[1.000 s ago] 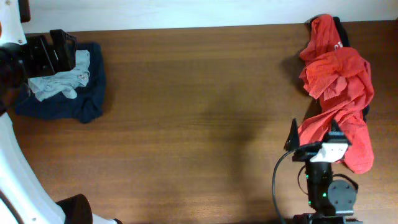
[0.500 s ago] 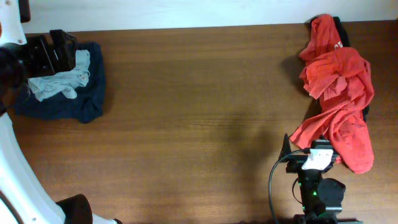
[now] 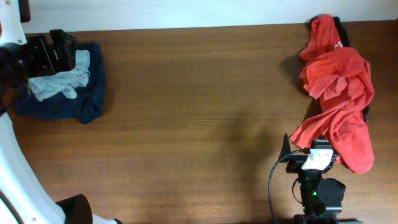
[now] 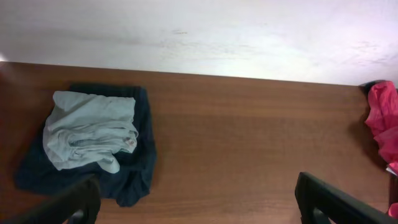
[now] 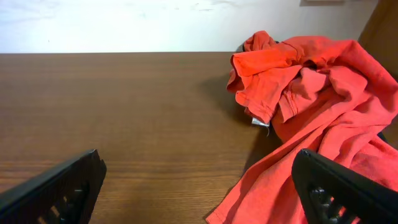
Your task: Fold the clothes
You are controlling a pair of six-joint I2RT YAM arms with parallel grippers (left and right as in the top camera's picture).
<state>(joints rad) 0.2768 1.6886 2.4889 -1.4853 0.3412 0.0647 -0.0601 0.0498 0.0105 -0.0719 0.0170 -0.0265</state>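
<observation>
A crumpled red garment [image 3: 339, 93] lies in a heap at the table's right side; it fills the right of the right wrist view [image 5: 323, 112]. A light blue garment [image 3: 62, 81] lies bunched on top of a dark navy garment [image 3: 87, 102] at the far left; both show in the left wrist view, the light blue one [image 4: 90, 130] on the navy one [image 4: 134, 177]. My left gripper [image 3: 55, 51] hovers by the blue pile, open and empty [image 4: 198, 186]. My right gripper [image 3: 313, 157] sits at the red garment's near hem, open and empty [image 5: 196, 168].
A dark cloth [image 3: 339, 28] peeks out from under the red heap at its far end. A pale wall [image 4: 199, 31] runs along the table's back edge. The bare brown tabletop [image 3: 199, 112] stretches between the two piles.
My right gripper has come down toward the red garment's near hem and has then stayed still. The left arm and the blue pile have not moved.
</observation>
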